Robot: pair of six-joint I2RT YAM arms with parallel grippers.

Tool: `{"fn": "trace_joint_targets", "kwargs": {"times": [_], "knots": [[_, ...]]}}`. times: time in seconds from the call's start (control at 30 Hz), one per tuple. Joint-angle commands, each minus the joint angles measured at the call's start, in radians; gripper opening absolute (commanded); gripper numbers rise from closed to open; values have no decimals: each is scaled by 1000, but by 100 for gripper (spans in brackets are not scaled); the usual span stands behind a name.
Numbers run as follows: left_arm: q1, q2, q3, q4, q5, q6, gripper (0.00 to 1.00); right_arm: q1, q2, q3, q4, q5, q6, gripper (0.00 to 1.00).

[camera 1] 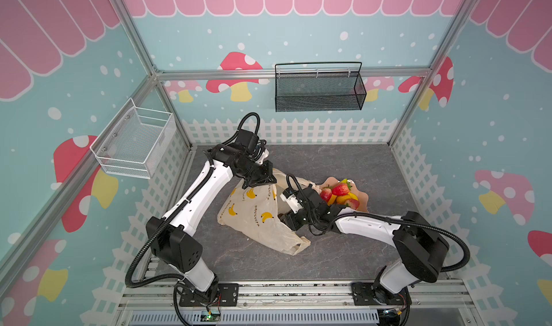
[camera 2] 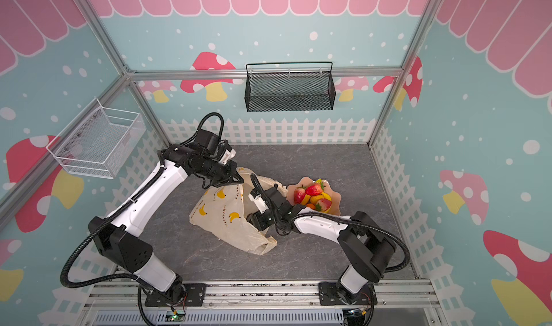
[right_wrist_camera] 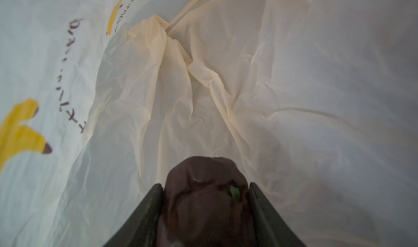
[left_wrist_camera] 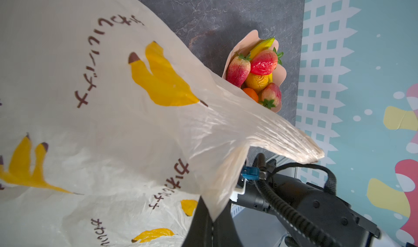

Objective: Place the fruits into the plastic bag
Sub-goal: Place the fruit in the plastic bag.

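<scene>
Mid-tabletop: cream translucent banana-print plastic bag (camera 1: 254, 217), left gripper (camera 1: 263, 181) clenched on its rim. Inside it, right gripper (right_wrist_camera: 205, 186) grasping dark brown round toy fruit (right_wrist_camera: 203, 173). Beside the bag, toward right edge, pink wavy-edged plate (camera 1: 363, 201) holds red strawberries (camera 1: 340, 188), yellow banana (left_wrist_camera: 262, 45), orange tangerine (left_wrist_camera: 251, 94).

white shells (camera 1: 206, 190), black joints (camera 1: 179, 249), ribbed black cables (left_wrist_camera: 291, 214), and black wedge-shaped fingers (right_wrist_camera: 140, 216) on both arms.

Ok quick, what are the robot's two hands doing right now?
Left gripper: shut, pinching the plastic bag's edge.
Right gripper: closed on the dark brown fruit, inside the bag.
</scene>
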Motion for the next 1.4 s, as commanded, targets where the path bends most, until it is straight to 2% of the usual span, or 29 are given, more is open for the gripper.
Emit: {"fn": "trace_joint_targets", "kwargs": {"times": [0.0,0.13,0.23,0.77,0.93,1.07,1.2,1.27,1.37], "knots": [[-4,13,41,3,17,-21,0,7,44,44,62,-43,16,39],[-4,11,45,2,22,-31,0,7,102,84,77,-56,30,40],[-36,8,43,4,23,-35,0,8,141,120,89,-78,34,39],[-66,0,-47,122,28,-61,0,7,346,200,210,-264,137,41],[-67,-5,-74,138,24,-44,0,7,350,190,213,-276,145,53],[-67,-6,-87,138,21,-28,0,7,328,171,211,-265,139,70],[-67,-6,-87,138,15,-16,0,7,297,159,209,-264,126,79],[-67,-6,-84,138,14,-10,0,7,294,153,202,-258,118,89],[-66,-1,-78,131,9,1,0,5,242,142,187,-256,108,91]]}}
